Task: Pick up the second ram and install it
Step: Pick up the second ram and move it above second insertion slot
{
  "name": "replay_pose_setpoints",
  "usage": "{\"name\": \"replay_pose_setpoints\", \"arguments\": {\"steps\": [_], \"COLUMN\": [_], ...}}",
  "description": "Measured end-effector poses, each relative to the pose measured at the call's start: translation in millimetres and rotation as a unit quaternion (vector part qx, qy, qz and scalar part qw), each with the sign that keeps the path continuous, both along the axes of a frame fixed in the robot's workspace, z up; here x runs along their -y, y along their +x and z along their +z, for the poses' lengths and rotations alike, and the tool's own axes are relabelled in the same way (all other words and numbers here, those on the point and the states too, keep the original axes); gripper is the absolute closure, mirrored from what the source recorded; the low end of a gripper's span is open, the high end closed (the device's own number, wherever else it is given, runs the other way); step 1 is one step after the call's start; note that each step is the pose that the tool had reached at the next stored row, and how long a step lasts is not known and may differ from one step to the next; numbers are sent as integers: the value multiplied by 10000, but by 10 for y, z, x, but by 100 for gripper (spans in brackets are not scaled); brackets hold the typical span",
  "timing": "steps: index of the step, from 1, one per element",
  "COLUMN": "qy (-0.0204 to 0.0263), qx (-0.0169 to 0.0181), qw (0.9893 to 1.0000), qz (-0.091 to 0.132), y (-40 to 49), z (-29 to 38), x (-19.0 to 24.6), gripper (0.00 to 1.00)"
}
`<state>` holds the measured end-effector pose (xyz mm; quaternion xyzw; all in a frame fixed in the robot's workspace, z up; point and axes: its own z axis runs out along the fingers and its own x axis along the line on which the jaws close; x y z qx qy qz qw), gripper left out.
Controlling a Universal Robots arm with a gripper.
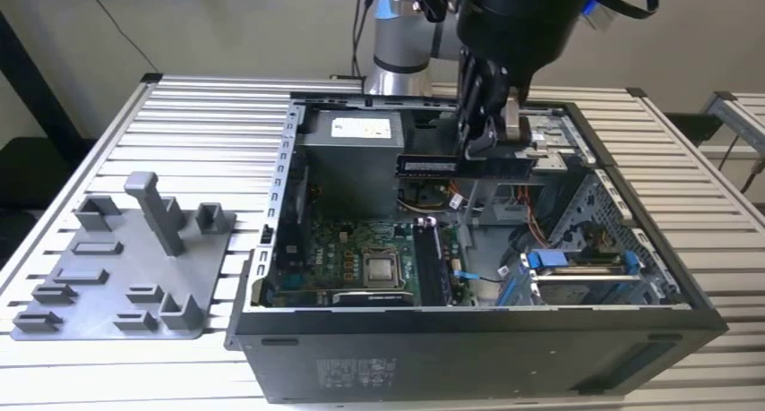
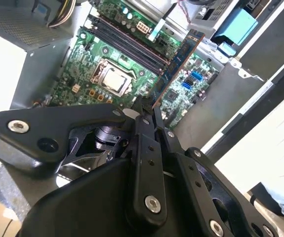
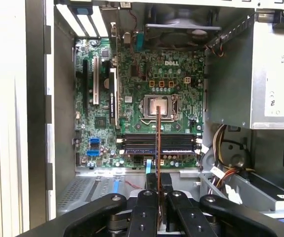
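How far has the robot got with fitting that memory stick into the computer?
Picked up: the gripper is shut on the second ram, held in the air above the open computer case. Not yet installed: in the first wrist view the stick hangs over the motherboard, clear of its memory slots.

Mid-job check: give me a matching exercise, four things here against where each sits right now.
1 second ram
2 fixture tray
3 processor socket
4 power supply

A on the table, outside the case
B held in the gripper, over the motherboard
C set in the motherboard
D inside the case, beside the motherboard

Pairs: 1-B, 2-A, 3-C, 4-D
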<state>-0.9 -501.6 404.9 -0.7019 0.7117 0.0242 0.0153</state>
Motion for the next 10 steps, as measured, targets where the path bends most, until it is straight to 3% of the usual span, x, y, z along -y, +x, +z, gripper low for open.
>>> {"name": "replay_pose_setpoints", "arguments": {"steps": [10], "qy": [11], "qx": [0], "qw": [10000], "qz": [0], "y": [2], "z": [-7], "x": [-50], "gripper": [86]}}
